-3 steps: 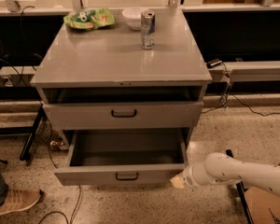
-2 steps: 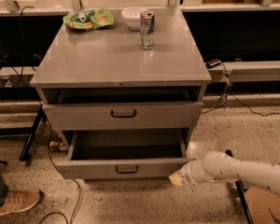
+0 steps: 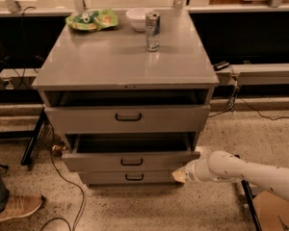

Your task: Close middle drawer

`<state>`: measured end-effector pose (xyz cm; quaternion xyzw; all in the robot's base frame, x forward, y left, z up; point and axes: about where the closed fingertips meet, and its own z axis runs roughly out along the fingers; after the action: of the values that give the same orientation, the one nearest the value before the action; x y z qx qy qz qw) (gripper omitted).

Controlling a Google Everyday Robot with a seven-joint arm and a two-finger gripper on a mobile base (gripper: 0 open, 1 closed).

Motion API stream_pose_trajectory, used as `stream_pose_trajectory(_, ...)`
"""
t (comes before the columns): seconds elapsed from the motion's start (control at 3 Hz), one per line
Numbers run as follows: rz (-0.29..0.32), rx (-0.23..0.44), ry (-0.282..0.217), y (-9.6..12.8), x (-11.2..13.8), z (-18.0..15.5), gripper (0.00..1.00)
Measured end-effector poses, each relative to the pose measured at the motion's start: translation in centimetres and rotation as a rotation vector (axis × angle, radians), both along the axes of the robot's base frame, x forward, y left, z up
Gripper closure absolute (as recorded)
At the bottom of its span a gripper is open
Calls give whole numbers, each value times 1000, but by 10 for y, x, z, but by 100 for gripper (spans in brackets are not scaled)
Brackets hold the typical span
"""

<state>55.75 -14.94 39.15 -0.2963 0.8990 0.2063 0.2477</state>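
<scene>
No legible text. Gripper (image 3: 179, 176) at middle drawer (image 3: 130, 161) front, right end.

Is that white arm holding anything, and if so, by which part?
Nothing looks held. The gripper sits low at the right end of the middle drawer, at its front panel, seemingly pressed against it rather than gripping.

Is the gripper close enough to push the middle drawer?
Probably yes. The gripper is right at the front of the middle drawer, near its right end, with nothing between them.
</scene>
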Motion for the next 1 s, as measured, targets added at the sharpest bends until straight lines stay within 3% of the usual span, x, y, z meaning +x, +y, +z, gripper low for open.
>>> stream_pose_trajectory(0.67, -22, 67, -81, 13, 63, 3, 100)
stream_pose_trajectory(1.0, -22, 67, -82, 13, 63, 4, 100)
